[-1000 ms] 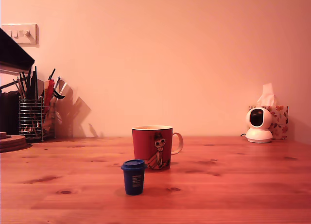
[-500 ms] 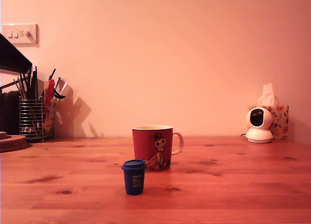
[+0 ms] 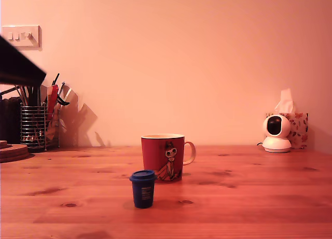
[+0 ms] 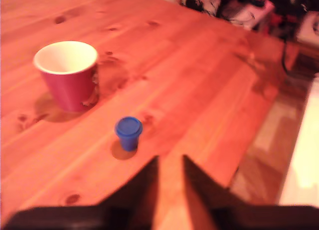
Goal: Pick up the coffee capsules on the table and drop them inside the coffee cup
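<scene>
A small dark blue coffee capsule (image 3: 142,188) stands upright on the wooden table (image 3: 249,197), just in front of the red coffee cup (image 3: 162,157) and slightly to the exterior view's left of it. The cup is upright, its handle toward the exterior view's right. In the wrist view the capsule (image 4: 128,132) stands a short way beyond my gripper (image 4: 170,162) and off to one side of it. The gripper's two dark fingers are slightly apart with bare table between them. The cup (image 4: 67,75) shows a pale, empty inside. A dark part of my arm (image 3: 21,68) enters at the exterior view's left.
A wire holder of pens (image 3: 33,126) and a round wooden disc (image 3: 13,152) sit at the exterior view's far left. A white camera (image 3: 276,134) and a tissue box (image 3: 296,126) stand at the back right. The wrist view shows the table's edge with floor (image 4: 279,140) beyond.
The dark arm at the exterior view's left has pushed further right into the picture. The capsule and cup have not moved.
</scene>
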Controlling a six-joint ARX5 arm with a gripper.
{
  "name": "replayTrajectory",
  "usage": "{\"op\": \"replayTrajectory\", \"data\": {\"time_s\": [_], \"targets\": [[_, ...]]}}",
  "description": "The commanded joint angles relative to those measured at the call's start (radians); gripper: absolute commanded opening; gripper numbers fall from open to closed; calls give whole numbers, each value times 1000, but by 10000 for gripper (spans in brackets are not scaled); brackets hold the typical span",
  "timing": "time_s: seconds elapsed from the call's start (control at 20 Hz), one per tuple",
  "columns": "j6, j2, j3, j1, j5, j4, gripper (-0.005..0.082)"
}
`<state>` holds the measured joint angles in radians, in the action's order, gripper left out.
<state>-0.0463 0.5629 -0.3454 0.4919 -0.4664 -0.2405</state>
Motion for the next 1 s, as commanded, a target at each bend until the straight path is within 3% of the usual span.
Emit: {"op": "replayTrajectory", "data": {"time_s": [0.0,0.05,0.75,0.95], "targets": [[24,19,15,-13,28,17,537],[25,23,15,-19,32,13,575],[18,55,17,-75,37,47,569],[-59,133,26,-52,2,116,569]]}}
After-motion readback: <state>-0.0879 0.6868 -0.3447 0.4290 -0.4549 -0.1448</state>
